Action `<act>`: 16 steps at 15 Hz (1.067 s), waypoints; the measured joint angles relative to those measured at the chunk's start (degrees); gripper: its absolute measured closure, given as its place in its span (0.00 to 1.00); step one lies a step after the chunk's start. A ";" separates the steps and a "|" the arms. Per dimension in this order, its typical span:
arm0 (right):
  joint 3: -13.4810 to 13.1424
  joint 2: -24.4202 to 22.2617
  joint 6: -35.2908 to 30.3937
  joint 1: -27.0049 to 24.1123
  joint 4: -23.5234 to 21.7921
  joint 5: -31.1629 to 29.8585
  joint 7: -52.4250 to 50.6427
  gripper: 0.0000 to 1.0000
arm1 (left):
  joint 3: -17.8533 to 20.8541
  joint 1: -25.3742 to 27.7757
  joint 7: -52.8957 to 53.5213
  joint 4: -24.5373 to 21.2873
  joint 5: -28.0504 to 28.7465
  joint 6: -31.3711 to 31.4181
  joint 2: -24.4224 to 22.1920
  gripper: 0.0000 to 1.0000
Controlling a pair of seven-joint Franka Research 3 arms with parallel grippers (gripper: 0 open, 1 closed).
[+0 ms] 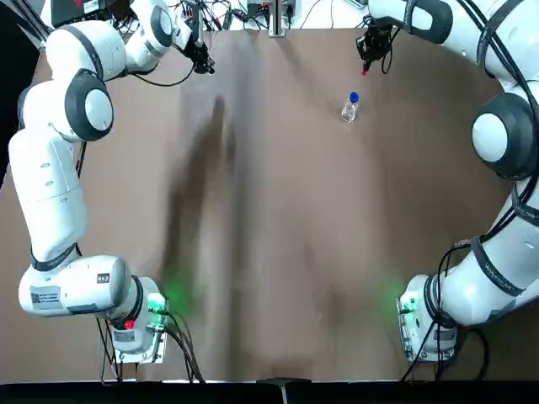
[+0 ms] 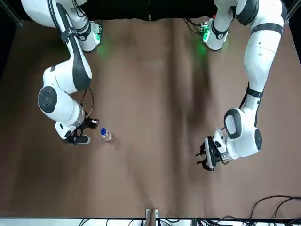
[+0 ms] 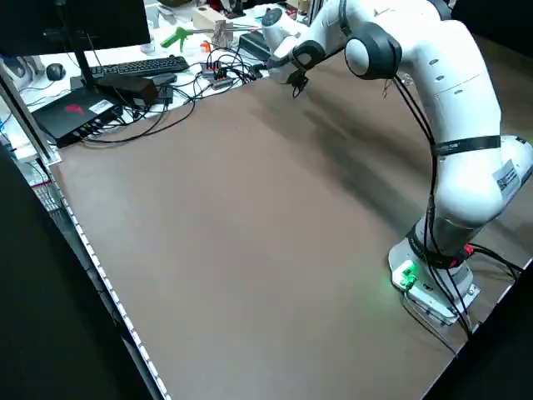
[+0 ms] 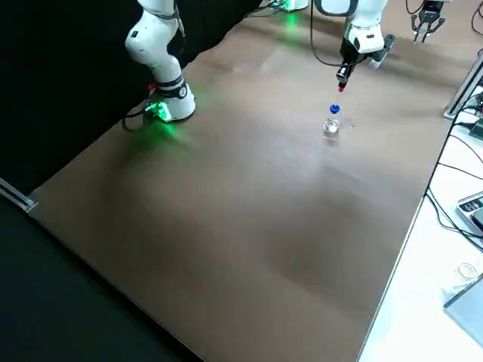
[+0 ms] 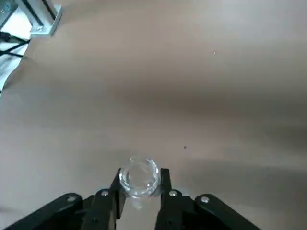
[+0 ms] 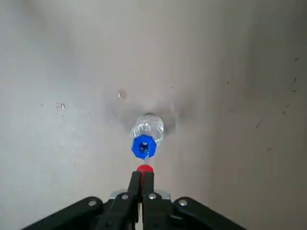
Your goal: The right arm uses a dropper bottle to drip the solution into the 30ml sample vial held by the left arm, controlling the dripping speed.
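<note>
Clear glass, the 30ml sample vial (image 5: 139, 177) sits clamped between the left gripper (image 5: 140, 184) fingers above the table's left half. The right gripper (image 6: 142, 181) pinches a red-tipped dropper (image 6: 144, 169) above the blue-collared dropper bottle (image 1: 350, 107) standing on the brown table (image 1: 278, 236). No writing is legible.

You see a matt brown desk (image 1: 278, 236), smooth, cloth-like. The dropper bottle (image 1: 349, 108) is clear and glossy with a blue plastic collar. The sample vial (image 5: 139, 177) looks glassy. Both arms' white shells are glossy plastic.
</note>
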 joint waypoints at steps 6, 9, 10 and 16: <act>0.04 0.13 0.20 0.20 0.00 0.00 0.00 0.96 | -1.76 2.72 6.44 -0.29 -6.18 -0.46 3.57 0.68; 0.07 0.70 0.24 0.62 -0.03 -0.01 0.00 0.96 | -3.31 1.95 7.17 -0.40 -10.19 -1.69 4.18 0.68; 0.08 0.85 0.31 0.68 -0.04 -0.01 0.00 0.96 | -3.34 1.67 7.77 -0.44 -10.85 -2.12 4.27 0.68; 0.04 1.04 1.10 0.68 -0.04 -0.01 0.00 0.96 | -3.30 2.05 11.22 -0.58 -11.24 -2.66 5.61 0.68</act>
